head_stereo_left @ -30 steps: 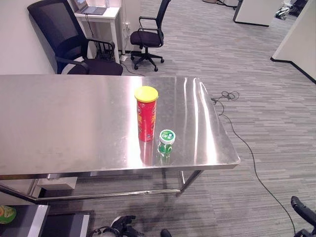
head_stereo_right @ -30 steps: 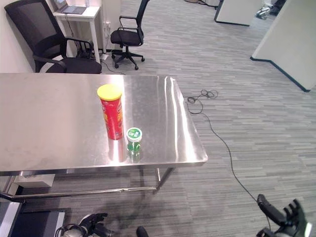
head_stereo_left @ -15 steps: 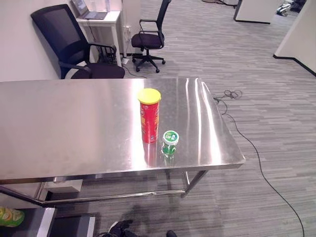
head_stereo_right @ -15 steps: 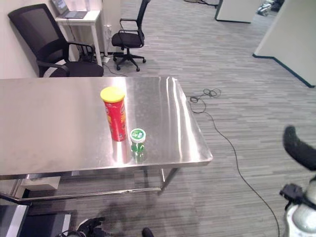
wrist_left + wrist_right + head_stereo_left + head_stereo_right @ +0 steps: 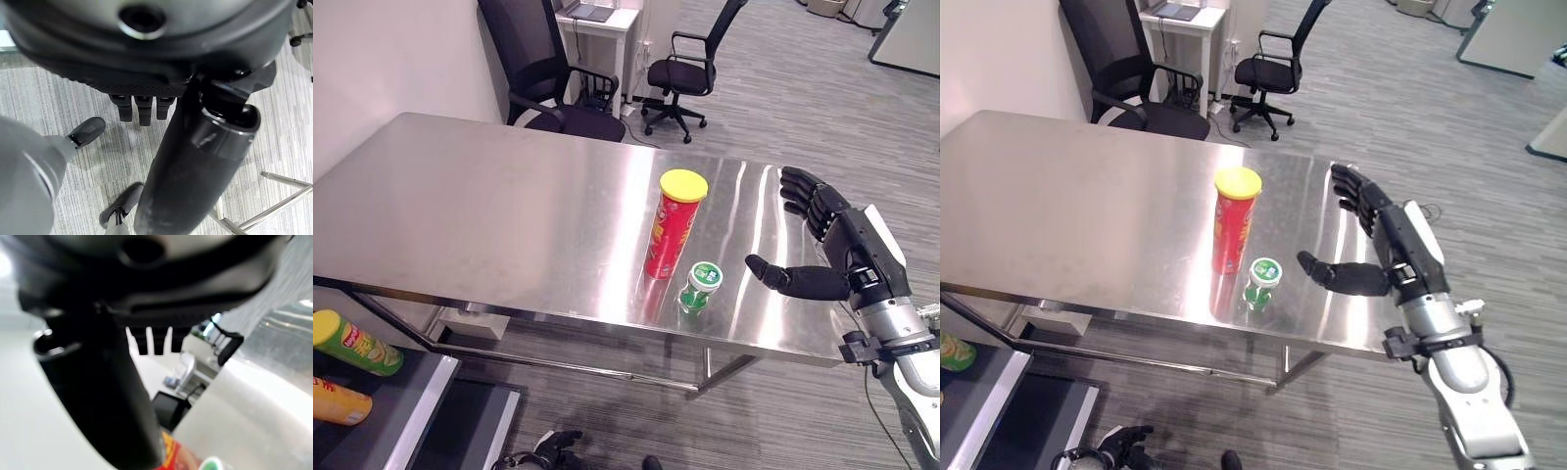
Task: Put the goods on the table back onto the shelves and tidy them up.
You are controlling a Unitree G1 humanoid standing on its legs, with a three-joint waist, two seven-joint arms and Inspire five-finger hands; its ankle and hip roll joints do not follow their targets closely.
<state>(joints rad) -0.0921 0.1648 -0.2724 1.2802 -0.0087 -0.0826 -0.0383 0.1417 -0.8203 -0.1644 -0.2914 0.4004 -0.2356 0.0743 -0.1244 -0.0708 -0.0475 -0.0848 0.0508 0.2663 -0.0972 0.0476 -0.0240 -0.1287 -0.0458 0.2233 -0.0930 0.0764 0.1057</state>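
The right hand hung open and empty beside the small green jar — a careless reach could topple the tall can.

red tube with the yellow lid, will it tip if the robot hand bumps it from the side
Probably yes: the red tube stands upright, tall and narrow, on the smooth steel table. Once down, it would likely roll. The small green jar close beside it might get knocked too.

Bright, even overhead light; pale glare streaks across the steel table, mirroring the red canister and green-lidded jar. Soft shadow beneath the table on the carpet. Right wrist view badly blurred, washed out white; left wrist view sharper, right hand crisp
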